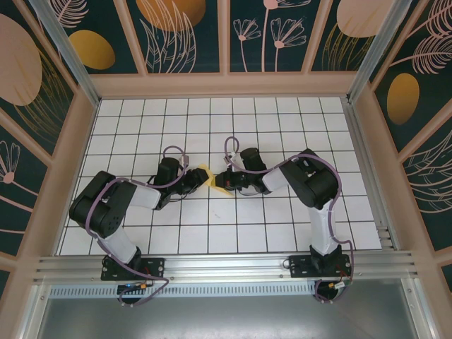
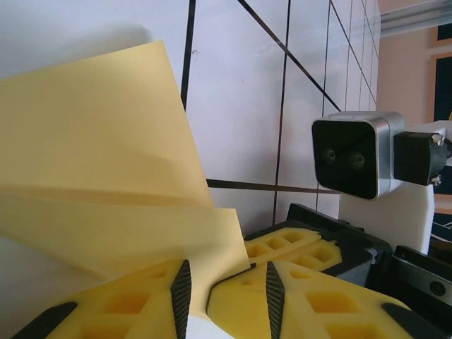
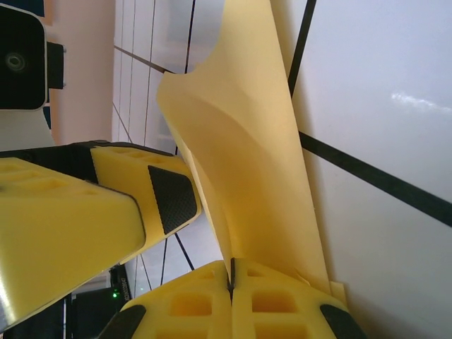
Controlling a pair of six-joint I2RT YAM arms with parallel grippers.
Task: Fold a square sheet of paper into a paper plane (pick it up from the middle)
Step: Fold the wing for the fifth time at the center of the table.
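Near the middle of the desk [image 1: 282,134], a surface of white tiles with black grid lines, the two arms reach in from either side until their tips are close together. The square sheet of paper [image 1: 207,176] sits between them and looks like a small pale-yellow creased wedge from above. The right claw [image 3: 232,267] is pressed together, its two yellow fingers closing to a thin seam. The paper's edge is pinched in that seam, and from there the sheet rises away from the fingers and curls over the tiles, folded into more than one layer. The left claw [image 2: 227,272] stands partly apart. Its black pads [image 2: 181,289] face each other across a gap, and a corner of the folded paper dips into that gap. Whether either pad presses on the paper cannot be told. In the left wrist view the right claw lies just beside the left one, with the right wrist's camera [image 2: 353,155] above it. In the right wrist view one left pad sits just beside the paper's face.
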